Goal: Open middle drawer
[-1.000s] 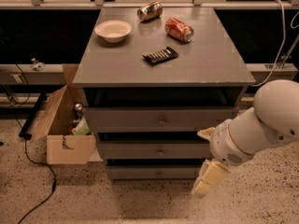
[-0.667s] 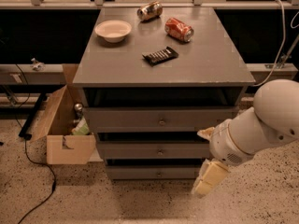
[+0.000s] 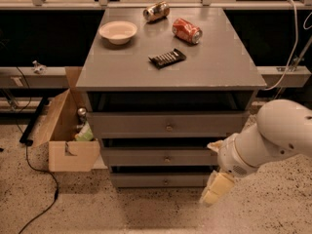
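The grey cabinet has three drawers, all closed. The middle drawer is a shallow grey front with a small round metal knob, between the taller top drawer and the lowest drawer. My gripper hangs low at the right of the cabinet, in front of the right ends of the middle and lowest drawers, on the end of my white arm. It is right of the knob and not touching it.
On the cabinet top lie a white bowl, a brown can, a red can and a dark snack bar. An open cardboard box stands at the cabinet's left. A black cable runs over the speckled floor.
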Controlling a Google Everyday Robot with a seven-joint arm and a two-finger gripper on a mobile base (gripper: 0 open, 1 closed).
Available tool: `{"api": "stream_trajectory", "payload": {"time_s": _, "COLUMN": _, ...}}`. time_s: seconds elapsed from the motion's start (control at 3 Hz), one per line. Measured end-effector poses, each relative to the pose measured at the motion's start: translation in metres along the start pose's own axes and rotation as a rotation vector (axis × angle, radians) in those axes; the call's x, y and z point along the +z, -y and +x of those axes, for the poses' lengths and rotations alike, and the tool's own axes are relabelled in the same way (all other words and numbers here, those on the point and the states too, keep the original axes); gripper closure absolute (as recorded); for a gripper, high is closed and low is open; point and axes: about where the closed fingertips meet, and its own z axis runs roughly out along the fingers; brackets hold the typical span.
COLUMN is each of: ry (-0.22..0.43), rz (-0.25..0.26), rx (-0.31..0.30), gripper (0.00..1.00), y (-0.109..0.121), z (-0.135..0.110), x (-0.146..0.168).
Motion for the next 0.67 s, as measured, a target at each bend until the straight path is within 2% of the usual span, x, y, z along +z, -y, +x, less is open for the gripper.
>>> {"api": "stream_trajectory", "payload": {"time_s": 0.33, "ry": 0.015, "rz": 0.05, "rx": 0.008, "gripper": 0.0, "y": 0.035, "z": 0.029, "x": 0.04}}
{"api": "stream_trajectory", "payload": {"time_s": 0.67, "ry": 0.098, "rz": 0.085, "rx": -0.012, "gripper": 0.0, "y": 0.079, "z": 0.055, "x": 0.088}}
